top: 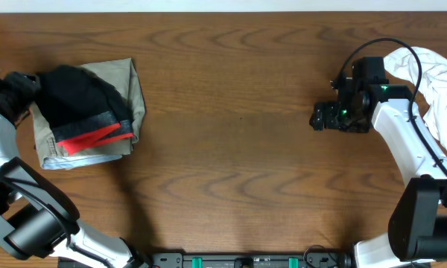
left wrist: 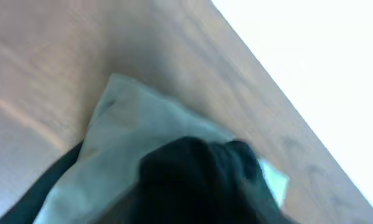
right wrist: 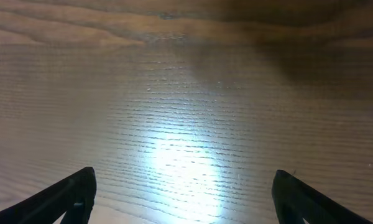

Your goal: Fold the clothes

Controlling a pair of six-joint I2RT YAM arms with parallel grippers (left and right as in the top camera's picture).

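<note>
A dark brown wooden table [top: 231, 89] with flowing grain is seen from above, bordered at its far edge by a pale strip. In the right wrist view a bright glare is thrown on its finely ridged surface. At the table's left a stack of folded clothes [top: 89, 112] is laid: a khaki garment [top: 134, 85] folded to a rough square, a soft black garment [top: 78, 97] with a red stripe [top: 93, 136] bunched on top, and a pale blue layer [top: 74, 158] showing at the near edge. A crumpled heap of white clothes [top: 443, 89] is piled at the right edge. The left gripper [top: 22, 85] is held at the stack's left side. Its wrist view is blurred, so whether its fingers are apart or together cannot be told. The right gripper [right wrist: 183, 190] is held over bare wood, near the white heap but apart from it, its fingers [right wrist: 74, 193] spread wide with nothing between them.
</note>
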